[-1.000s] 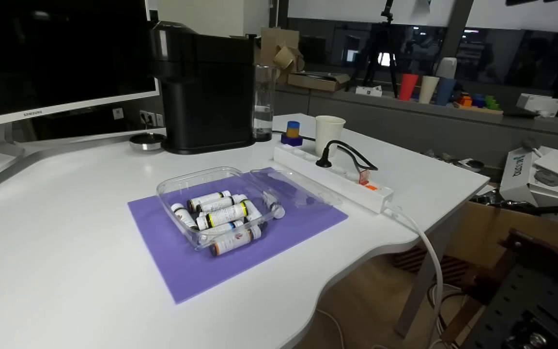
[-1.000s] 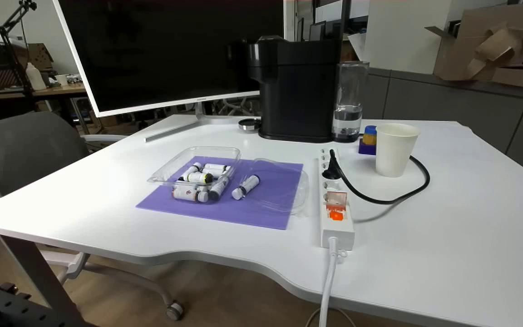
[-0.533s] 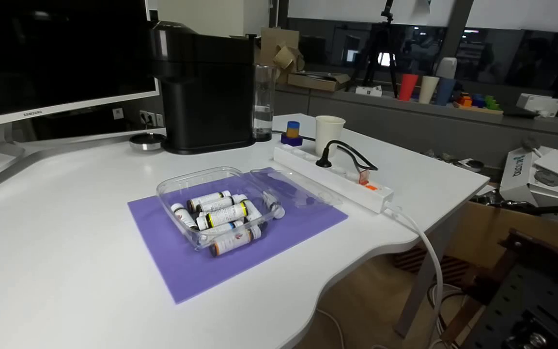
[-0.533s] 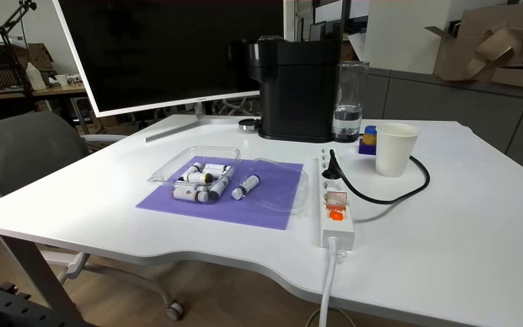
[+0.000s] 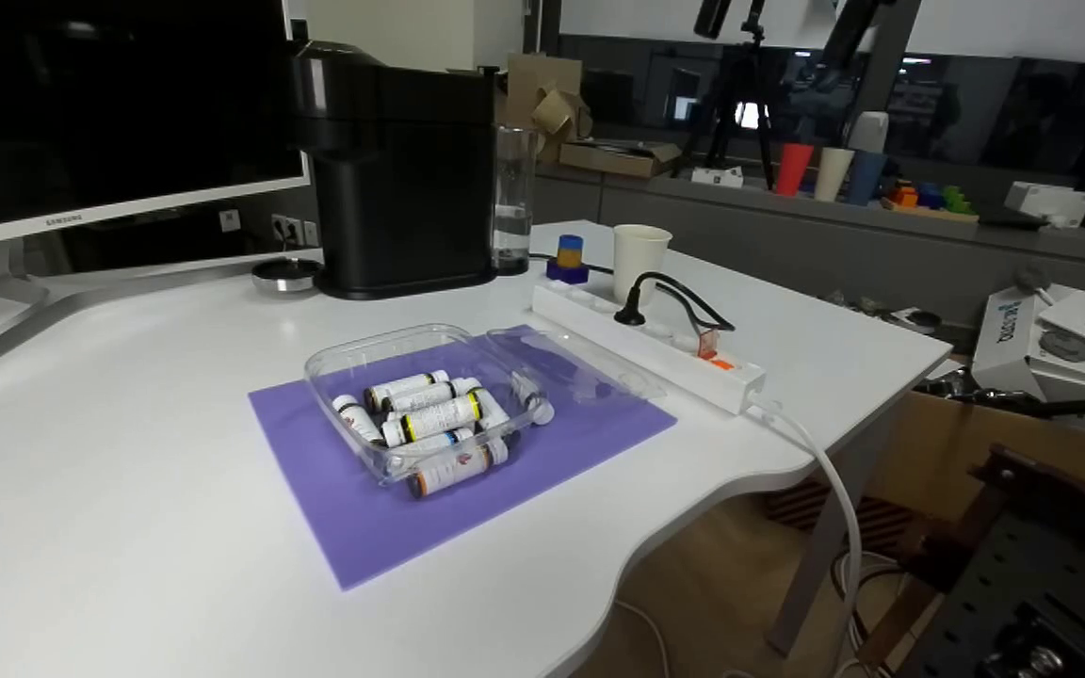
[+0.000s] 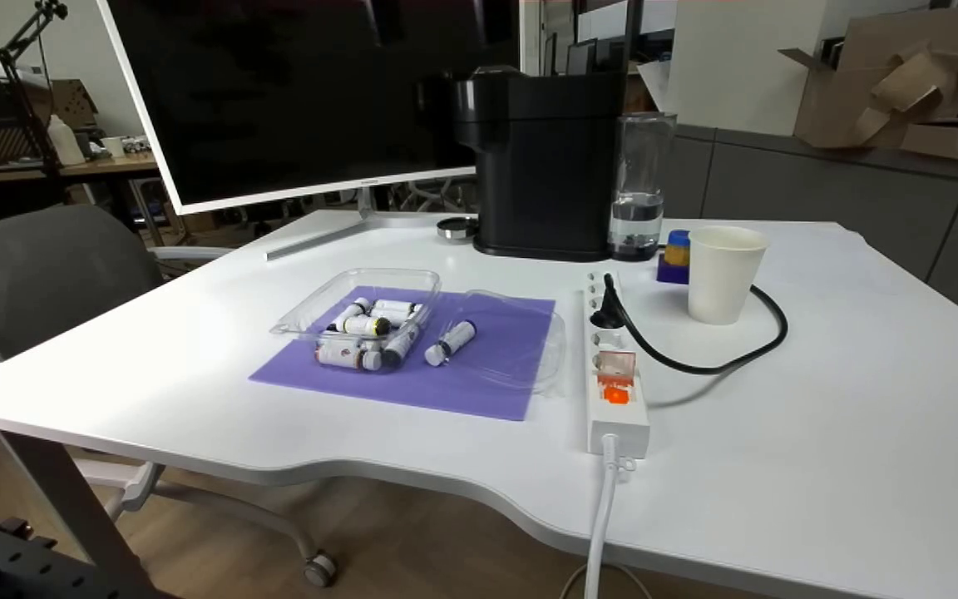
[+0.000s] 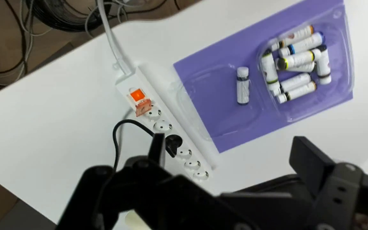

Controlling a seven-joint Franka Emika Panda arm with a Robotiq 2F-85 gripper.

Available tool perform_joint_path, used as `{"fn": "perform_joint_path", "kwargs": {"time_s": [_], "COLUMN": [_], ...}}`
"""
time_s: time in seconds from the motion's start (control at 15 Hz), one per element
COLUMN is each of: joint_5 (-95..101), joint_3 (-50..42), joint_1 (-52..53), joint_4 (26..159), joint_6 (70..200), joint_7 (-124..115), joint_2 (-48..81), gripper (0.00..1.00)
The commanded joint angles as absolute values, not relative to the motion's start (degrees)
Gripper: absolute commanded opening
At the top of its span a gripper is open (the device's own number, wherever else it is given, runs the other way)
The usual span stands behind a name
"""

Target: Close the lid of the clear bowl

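Spread wide, the claw (image 7: 228, 140) hangs above the white table (image 7: 59, 124). On the mat (image 5: 364, 527) sits the bowl (image 7: 334, 95) of bottles (image 7: 299, 60); its lid (image 7: 212, 102) lies flat beside it, reaching past the mat's edge towards a power strip (image 7: 163, 126). Behind the mat, in both exterior views, stand a machine (image 6: 550, 166) and monitor (image 6: 304, 91). In an exterior view a chair (image 6: 55, 274) stands left of the mat, grey cabinets (image 6: 820, 195) back and right.
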State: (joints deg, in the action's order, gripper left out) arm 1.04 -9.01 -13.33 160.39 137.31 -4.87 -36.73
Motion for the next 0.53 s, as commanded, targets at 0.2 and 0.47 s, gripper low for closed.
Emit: {"fn": "perform_joint_path", "kwargs": {"time_s": [0.2, 0.47], "joint_5": [-10.4, -11.1], "joint_3": [-10.2, -8.6], "joint_1": [-12.8, -14.1], "joint_4": [160.4, 159.6], "joint_6": [162.6, 165.7], "joint_7": [-12.1, -17.6], "joint_2": [-14.8, -5.0], "gripper": [1.0, 1.0]}}
